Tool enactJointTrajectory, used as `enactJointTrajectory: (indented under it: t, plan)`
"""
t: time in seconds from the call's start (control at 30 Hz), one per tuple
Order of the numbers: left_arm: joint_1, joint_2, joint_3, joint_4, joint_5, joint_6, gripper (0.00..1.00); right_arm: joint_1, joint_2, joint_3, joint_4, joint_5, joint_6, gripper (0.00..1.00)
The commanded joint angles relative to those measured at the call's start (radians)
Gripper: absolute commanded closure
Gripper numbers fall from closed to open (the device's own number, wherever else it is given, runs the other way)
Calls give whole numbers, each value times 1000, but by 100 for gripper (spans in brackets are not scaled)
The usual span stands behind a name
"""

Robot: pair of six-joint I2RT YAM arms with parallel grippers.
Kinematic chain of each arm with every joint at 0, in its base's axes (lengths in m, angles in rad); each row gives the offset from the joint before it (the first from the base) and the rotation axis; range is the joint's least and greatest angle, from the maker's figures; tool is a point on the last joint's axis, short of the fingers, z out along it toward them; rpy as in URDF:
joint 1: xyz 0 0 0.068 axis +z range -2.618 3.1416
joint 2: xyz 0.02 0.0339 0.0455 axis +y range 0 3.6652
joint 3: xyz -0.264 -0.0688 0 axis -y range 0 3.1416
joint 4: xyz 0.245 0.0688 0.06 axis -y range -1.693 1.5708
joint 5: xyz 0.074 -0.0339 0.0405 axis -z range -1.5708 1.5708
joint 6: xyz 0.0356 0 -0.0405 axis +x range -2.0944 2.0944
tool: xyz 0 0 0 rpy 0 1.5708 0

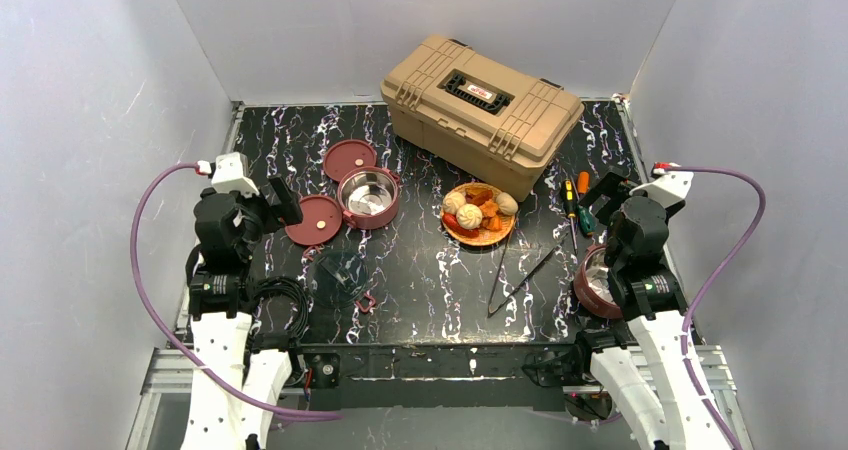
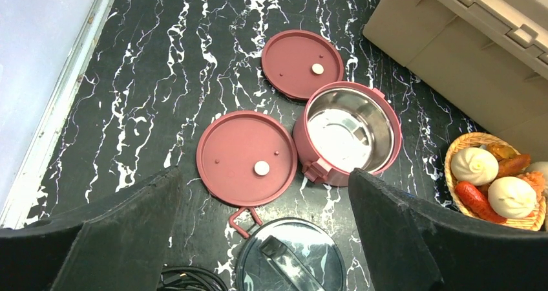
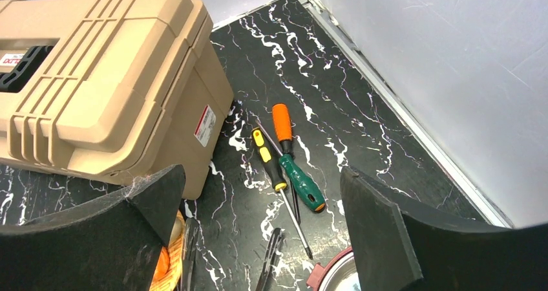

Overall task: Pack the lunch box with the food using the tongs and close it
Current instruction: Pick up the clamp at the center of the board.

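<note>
Black marbled worktop (image 1: 430, 270), lunch box (image 1: 369, 197) bowl open mid-left, food (image 1: 478, 213) centre, tongs (image 1: 530, 277) lower right. Left fingers (image 2: 129, 233) and right fingers (image 3: 400, 239) both spread wide, holding nothing.

Lunch box bowl (image 1: 369, 198): round, maroon, steel-lined; stood upright and open, interior empty, left of centre.
Far lid (image 1: 350, 158): flat maroon disc with a pale centre dot; laid flat just behind the open bowl.
Near lid (image 1: 314, 220): same pattern; laid flat just left of the open bowl.
Second bowl (image 1: 597, 282): maroon, steel-lined; stood upright near the right edge, only partly visible.
Food (image 1: 478, 210): pale round buns with orange and red chunks; heaped on a woven plate (image 1: 480, 242), right of the open bowl.
Tongs (image 1: 530, 275): thin dark metal V; laid flat between the plate and the second bowl, joined end towards the near edge, arms spread apart.
</note>
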Motion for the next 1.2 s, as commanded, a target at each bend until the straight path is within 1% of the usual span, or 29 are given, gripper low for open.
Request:
enactJointTrajectory:
  t: [0.0, 0.1, 0.13, 0.27, 0.33, 0.4, 0.5, 0.57, 0.67, 0.77, 0.83, 0.9, 1.0, 1.1, 1.17]
  plan:
    - [3, 20, -7, 15, -29, -22, 2, -2, -4, 38, 6, 19, 17, 2]
    - [2, 42, 1, 15, -65, -72, 2, -1, 11, 53, -20, -22, 22, 2]
    - [2, 49, 5, 13, -73, -92, 2, -1, 26, 67, -42, -55, 26, 2]
    - [0, 71, 3, 28, -61, -97, 2, -1, 124, 120, -134, -222, 57, 2]
    - [-1, 102, 18, 25, -28, -102, 2, -1, 160, 134, -179, -286, 84, 2]
    - [-1, 150, 81, -4, 17, -121, 2, -1, 181, 144, -232, -332, 102, 5]
    - [-1, 259, 203, -57, 28, -156, 2, 1, 201, 143, -301, -352, 114, 6]
    - [0, 334, 291, -95, 32, -166, 2, 6, 218, 133, -343, -364, 126, 9]
    - [-1, 394, 353, -69, 67, -156, 2, 29, 237, 103, -379, -395, 170, 13]
    - [-1, 393, 329, -9, 82, -122, 2, 78, 271, 75, -392, -403, 227, 18]
    - [-1, 380, 284, 7, 66, -94, 2, 139, 303, 70, -407, -371, 274, 22]
    - [0, 366, 238, -3, 38, -79, 2, 217, 334, 65, -420, -312, 331, 23]
    - [-4, 356, 229, -27, 6, -44, 2, 306, 381, 60, -456, -224, 418, 22]
    - [-3, 361, 249, -50, -29, -14, 2, 334, 403, 40, -489, -184, 487, 23]
    - [-3, 358, 249, -59, -77, -6, 2, 335, 396, 14, -496, -176, 524, 24]
